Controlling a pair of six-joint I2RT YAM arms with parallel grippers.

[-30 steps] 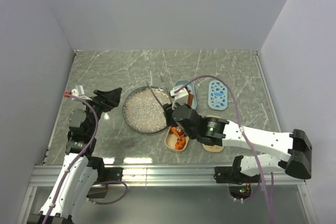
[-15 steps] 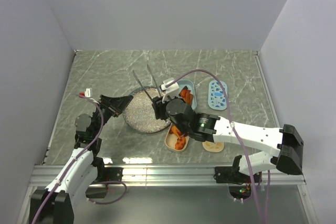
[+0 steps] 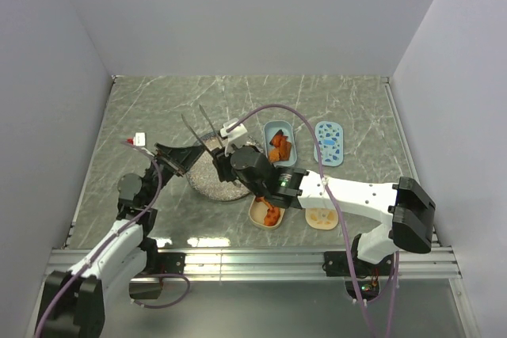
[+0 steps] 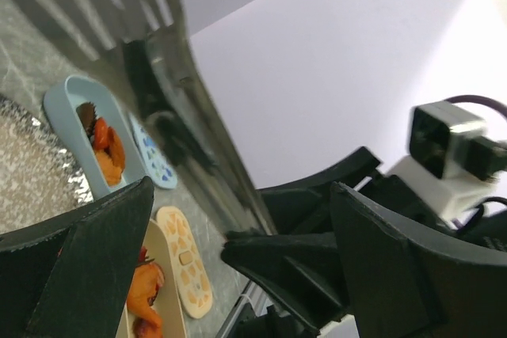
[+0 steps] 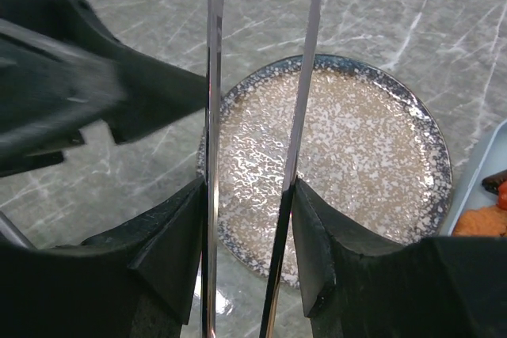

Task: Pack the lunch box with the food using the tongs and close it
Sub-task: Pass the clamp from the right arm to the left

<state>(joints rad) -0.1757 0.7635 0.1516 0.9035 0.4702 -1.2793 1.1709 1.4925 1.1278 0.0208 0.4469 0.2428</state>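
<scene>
My right gripper (image 3: pixel 236 165) (image 5: pixel 249 195) is shut on the metal tongs (image 3: pixel 194 120) (image 5: pixel 212 77). Their two arms stand apart and point up and left over the speckled plate (image 3: pixel 212 184) (image 5: pixel 348 156). My left gripper (image 3: pixel 179 156) (image 4: pixel 242 195) is open just left of the tongs, close to the right gripper, with nothing gripped. The lunch box is two open tubs. The blue tub (image 3: pixel 279 142) (image 4: pixel 67 104) holds orange and dark food (image 3: pixel 278 146) (image 4: pixel 103 148). The cream tub (image 3: pixel 264 213) (image 4: pixel 170 275) holds orange food (image 3: pixel 272 214) (image 4: pixel 142 298).
A blue patterned lid (image 3: pixel 329 142) (image 4: pixel 154 164) lies right of the blue tub. A cream lid (image 3: pixel 321 217) (image 4: pixel 186 263) lies right of the cream tub. The right arm (image 3: pixel 356 195) reaches across the front of the table. Walls close in the sides and back.
The right gripper has carried the tongs left, from above the tubs to over the plate. The left gripper has swung right toward the tongs.
</scene>
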